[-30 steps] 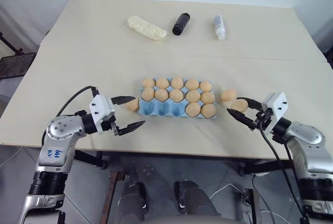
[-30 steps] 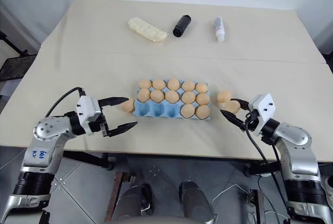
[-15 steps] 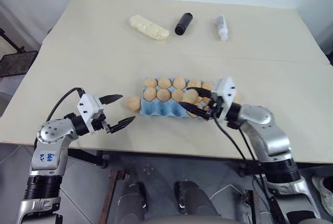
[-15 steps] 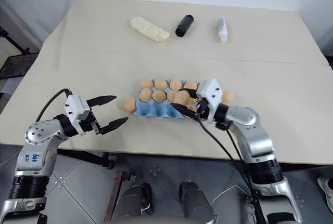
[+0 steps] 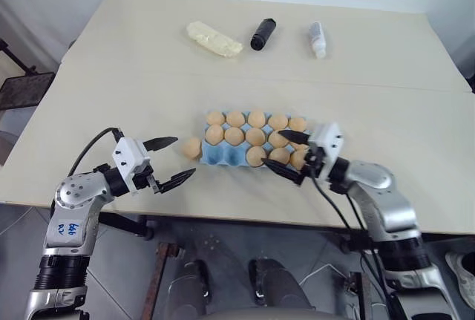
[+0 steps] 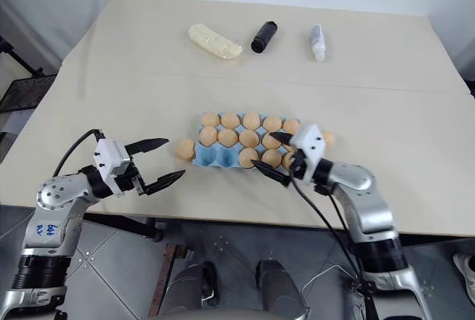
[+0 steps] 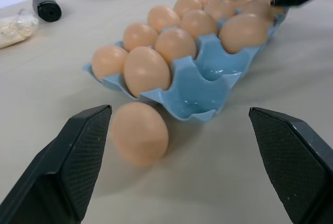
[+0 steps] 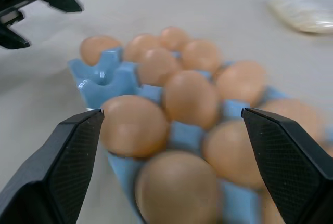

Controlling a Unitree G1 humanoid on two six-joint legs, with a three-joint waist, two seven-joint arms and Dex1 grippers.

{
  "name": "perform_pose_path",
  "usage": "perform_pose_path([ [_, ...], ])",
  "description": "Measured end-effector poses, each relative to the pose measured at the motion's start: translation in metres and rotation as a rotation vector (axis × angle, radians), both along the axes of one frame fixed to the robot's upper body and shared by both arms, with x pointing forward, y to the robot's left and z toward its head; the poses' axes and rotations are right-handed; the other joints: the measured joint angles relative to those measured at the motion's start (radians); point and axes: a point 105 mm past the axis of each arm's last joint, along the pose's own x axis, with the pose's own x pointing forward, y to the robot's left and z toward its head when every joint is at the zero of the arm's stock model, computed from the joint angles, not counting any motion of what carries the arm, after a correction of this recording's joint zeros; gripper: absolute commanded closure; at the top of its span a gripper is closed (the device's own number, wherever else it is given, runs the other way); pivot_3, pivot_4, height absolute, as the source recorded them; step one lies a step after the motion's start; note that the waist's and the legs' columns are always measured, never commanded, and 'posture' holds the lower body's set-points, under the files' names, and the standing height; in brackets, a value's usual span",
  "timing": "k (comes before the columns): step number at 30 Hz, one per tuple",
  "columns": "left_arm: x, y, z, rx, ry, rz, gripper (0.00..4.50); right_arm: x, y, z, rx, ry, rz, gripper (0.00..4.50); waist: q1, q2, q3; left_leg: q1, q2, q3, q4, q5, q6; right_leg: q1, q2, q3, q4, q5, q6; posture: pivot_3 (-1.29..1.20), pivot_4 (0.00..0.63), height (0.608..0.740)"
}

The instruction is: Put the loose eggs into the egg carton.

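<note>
The light-blue egg carton [image 5: 223,157] lies mid-table, most of its cups filled with tan eggs; two front cups at its left end are bare. One loose egg [image 5: 192,148] rests on the table against the carton's left end, between the spread fingers of my left gripper [image 5: 185,157], which is open and not touching it. My right gripper [image 5: 272,149] stands open over the carton's front right eggs, holding nothing. Another loose egg [image 6: 328,139] peeks out behind the right wrist.
At the far side of the table lie a pale yellow packet [image 5: 214,39], a black cylinder [image 5: 258,34] and a small white bottle [image 5: 316,39]. The table's front edge runs just below both grippers.
My right gripper carried an egg from the right of the carton over its front row and opened; the egg now sits in a front cup. The left gripper drew back slightly to the left.
</note>
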Motion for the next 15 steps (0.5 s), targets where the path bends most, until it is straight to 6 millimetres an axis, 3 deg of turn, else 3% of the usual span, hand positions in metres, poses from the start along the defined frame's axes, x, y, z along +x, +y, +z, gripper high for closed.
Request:
perform_pose_path([
  [3, 0.002, -0.013, 0.003, -0.003, -0.01, -0.048, 0.0, -0.009, -0.041, -0.002, -0.02, 0.0, -0.138, 0.04, 0.004, 0.0, 0.0, 0.0, 0.0, 0.0, 0.0, 0.0, 0.0, 0.001, 0.0, 0.0, 0.0, 0.0, 0.0, 0.0, 0.15, 0.74],
  [7, 0.009, -0.028, 0.005, -0.005, -0.02, -0.091, 0.0, -0.025, -0.08, -0.014, -0.048, -0.007, -0.289, 0.04, -0.004, 0.0, 0.0, 0.001, 0.0, 0.0, 0.0, 0.0, 0.0, 0.001, 0.002, 0.001, 0.0, 0.0, 0.0, 0.0, 0.15, 0.74],
  [15, 0.01, -0.044, 0.006, -0.002, -0.008, -0.178, 0.0, -0.03, -0.114, -0.033, -0.069, -0.002, -0.438, 0.04, -0.017, 0.0, 0.0, 0.003, 0.0, 0.0, 0.0, 0.002, 0.0, 0.001, 0.002, 0.002, 0.003, 0.0, 0.0, 0.0, 0.15, 0.74],
])
